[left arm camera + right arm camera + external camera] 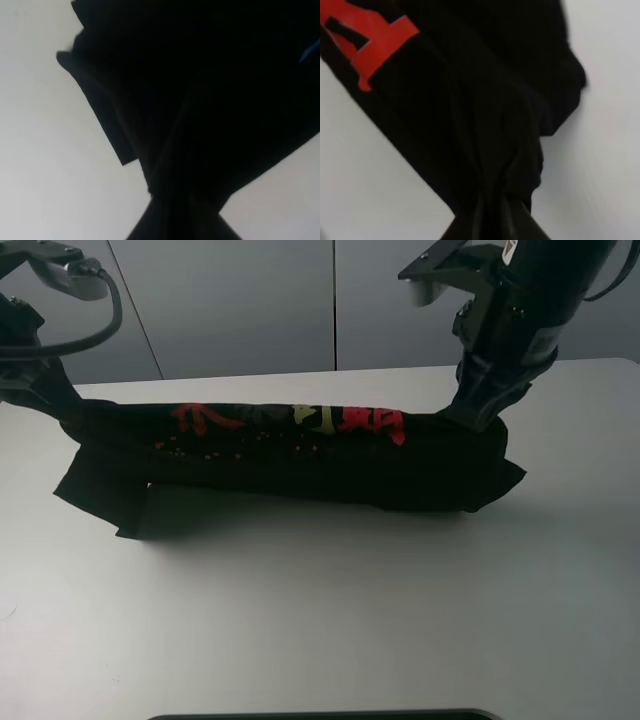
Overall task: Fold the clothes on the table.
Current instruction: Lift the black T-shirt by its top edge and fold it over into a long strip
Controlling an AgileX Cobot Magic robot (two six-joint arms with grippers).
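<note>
The black T-shirt [290,460] hangs stretched between my two grippers above the white table [330,610], with red and yellow characters along its upper edge. My left gripper [62,400] is shut on the shirt's left end, my right gripper [470,418] on its right end. A sleeve droops at the lower left. In the left wrist view the black cloth [200,100] gathers into the gripper [182,220]. In the right wrist view the cloth [470,115] with a red character gathers into the gripper [495,220]. The fingertips are hidden by fabric.
A grey wall [240,310] stands behind the table's far edge. Bare white tabletop lies in front of the shirt. A dark edge [320,714] shows at the bottom of the exterior view. Black cables [95,310] loop at the left arm.
</note>
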